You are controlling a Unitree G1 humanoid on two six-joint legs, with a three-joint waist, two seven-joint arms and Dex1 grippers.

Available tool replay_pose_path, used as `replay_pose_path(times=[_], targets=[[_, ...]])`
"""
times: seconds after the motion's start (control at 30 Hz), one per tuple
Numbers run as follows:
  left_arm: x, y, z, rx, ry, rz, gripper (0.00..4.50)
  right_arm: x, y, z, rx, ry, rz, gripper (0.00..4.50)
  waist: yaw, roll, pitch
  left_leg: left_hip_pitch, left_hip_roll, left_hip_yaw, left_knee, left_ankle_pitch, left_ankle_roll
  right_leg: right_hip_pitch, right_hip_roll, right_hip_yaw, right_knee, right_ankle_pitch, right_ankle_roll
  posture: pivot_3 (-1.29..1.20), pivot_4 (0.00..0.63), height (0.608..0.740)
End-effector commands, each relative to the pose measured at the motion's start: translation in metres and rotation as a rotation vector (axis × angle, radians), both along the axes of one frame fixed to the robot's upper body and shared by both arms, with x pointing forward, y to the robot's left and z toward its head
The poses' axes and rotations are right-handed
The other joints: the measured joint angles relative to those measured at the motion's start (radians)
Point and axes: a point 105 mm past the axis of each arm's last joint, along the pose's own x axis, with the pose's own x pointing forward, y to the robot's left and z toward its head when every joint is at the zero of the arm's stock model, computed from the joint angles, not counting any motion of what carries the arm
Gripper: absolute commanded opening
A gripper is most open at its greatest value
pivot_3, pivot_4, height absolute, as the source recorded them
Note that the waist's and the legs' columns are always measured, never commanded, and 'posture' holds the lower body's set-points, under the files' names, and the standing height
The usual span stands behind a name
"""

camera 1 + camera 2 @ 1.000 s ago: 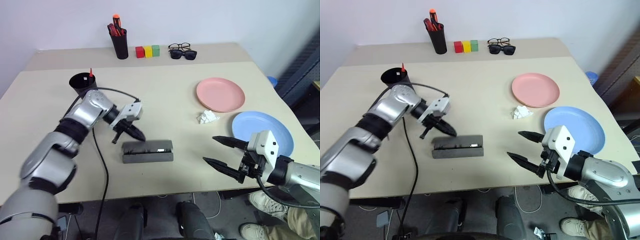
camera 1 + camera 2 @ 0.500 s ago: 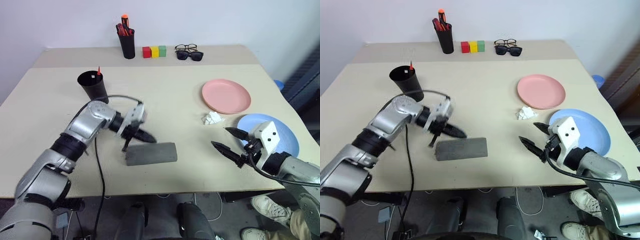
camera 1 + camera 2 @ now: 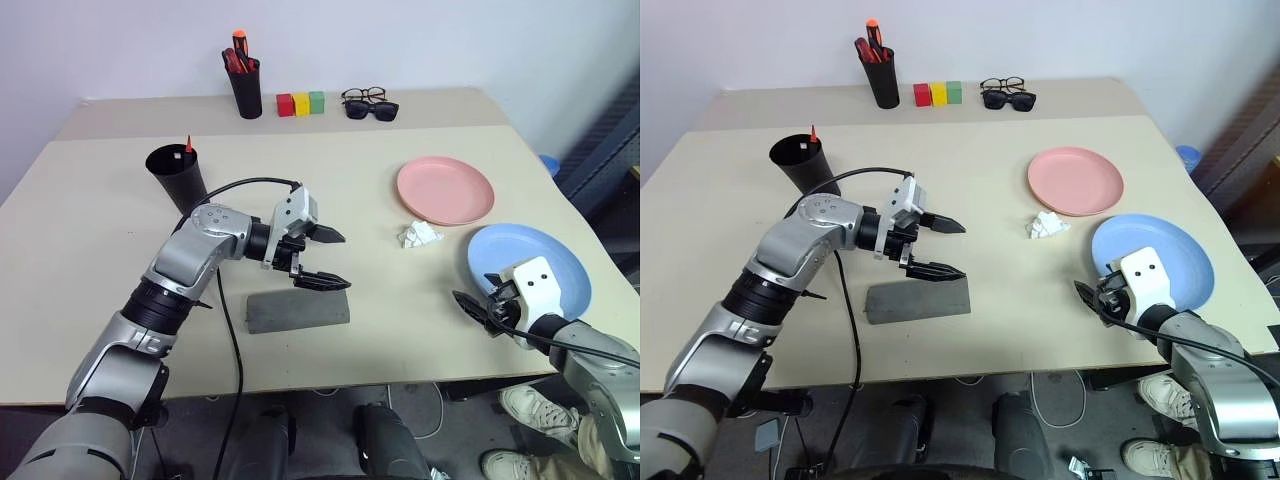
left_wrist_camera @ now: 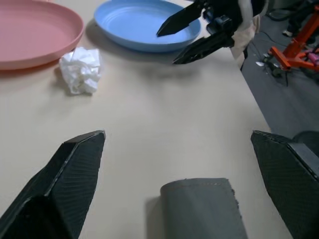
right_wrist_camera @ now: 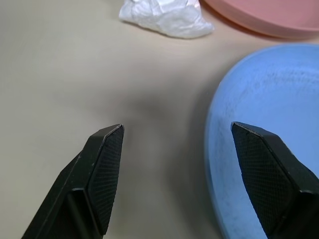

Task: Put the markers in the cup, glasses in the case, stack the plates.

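- The case point(image 3: 298, 310) lies shut; its contents are hidden.
- The cup point(image 3: 176, 175) hides all but a marker point(image 3: 188, 143) tip.
- The tabletop point(image 3: 90, 250) is cut off at its left edge.
- The far-edge eyewear point(image 3: 366, 103) overlaps, too small to separate.

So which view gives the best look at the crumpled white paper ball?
The left wrist view: the paper ball sits close and whole, beside the pink plate. The right wrist view crops it at the frame edge. The two head views show it small, between the plates.
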Motion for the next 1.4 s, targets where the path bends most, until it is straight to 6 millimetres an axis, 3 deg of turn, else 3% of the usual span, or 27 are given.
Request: replay_pose_path(times=[0.03,0.3,0.4,0.57,0.83,0.93,1.0,1.07,1.2,1.4], targets=[[0.002,-0.007,0.012,-0.005,-0.059,0.011,4.49,0.005,0.001,0.004,-0.012,-0.021,0.003,3.50,0.000,0.000,0.000,0.000,0.000,0.000,0.000,0.000,0.000,0.000,0.000,0.000,0.000,0.000,0.000,0.00,0.150,0.740],[-0.003,-0.012,0.015,-0.019,-0.040,-0.005,4.49,0.013,-0.006,-0.005,-0.021,0.005,-0.025,3.50,0.000,0.000,0.000,0.000,0.000,0.000,-0.001,0.000,0.000,-0.001,0.000,0.000,0.000,0.001,0.001,0.00,0.150,0.740],[-0.004,-0.012,0.015,-0.019,-0.038,-0.011,4.50,0.014,-0.014,-0.009,-0.011,0.025,-0.065,2.64,0.000,0.000,0.000,0.000,0.000,0.000,-0.001,0.000,0.000,-0.001,0.000,0.000,0.000,0.001,0.001,0.00,0.150,0.740],[-0.004,-0.010,0.019,-0.029,-0.031,-0.008,4.50,0.016,-0.033,-0.011,-0.033,0.033,-0.136,0.10,-0.002,0.000,0.000,0.000,0.000,0.000,0.000,0.000,0.000,0.000,0.000,0.000,0.000,0.001,0.001,0.00,0.150,0.740],[-0.005,-0.005,0.014,-0.026,-0.021,0.016,4.50,0.022,-0.035,0.010,-0.094,-0.053,-0.139,0.04,0.001,0.000,0.000,0.000,0.000,0.000,0.000,0.000,0.000,0.000,0.000,0.000,0.000,0.001,0.001,0.00,0.150,0.740],[-0.004,-0.004,0.012,-0.029,-0.019,0.031,4.50,0.032,-0.031,0.037,-0.180,-0.162,-0.121,0.04,0.000,0.000,0.000,0.000,0.000,0.000,0.000,0.000,0.000,0.000,0.000,0.000,0.000,0.001,0.001,0.00,0.150,0.740],[-0.003,-0.001,0.012,-0.033,-0.017,0.051,4.50,0.048,-0.019,0.064,-0.225,-0.263,-0.069,0.04,-0.008,0.001,0.001,0.000,0.000,0.001,0.000,0.000,0.000,0.000,0.000,0.000,0.000,0.001,0.001,0.00,0.150,0.740],[-0.003,0.000,0.012,-0.036,-0.016,0.060,4.50,0.058,-0.010,0.077,-0.259,-0.309,-0.024,0.04,-0.011,0.002,0.001,0.000,0.000,0.004,0.000,0.000,0.000,-0.002,0.000,0.003,0.000,0.002,0.000,0.00,0.150,0.740],[-0.002,0.004,0.010,-0.044,-0.020,0.099,4.50,0.085,0.004,0.084,-0.255,-0.329,0.061,0.04,-0.007,0.002,0.001,0.001,0.001,0.004,-0.001,0.000,0.000,-0.002,0.002,0.002,0.000,0.002,0.001,0.00,0.150,0.740],[0.000,0.012,0.009,-0.056,-0.020,0.166,4.50,0.123,0.017,0.076,-0.276,-0.306,0.177,0.04,-0.005,0.002,0.001,0.000,0.000,0.005,-0.001,0.000,0.000,-0.003,0.000,0.003,-0.001,0.002,0.002,0.00,0.150,0.740]])
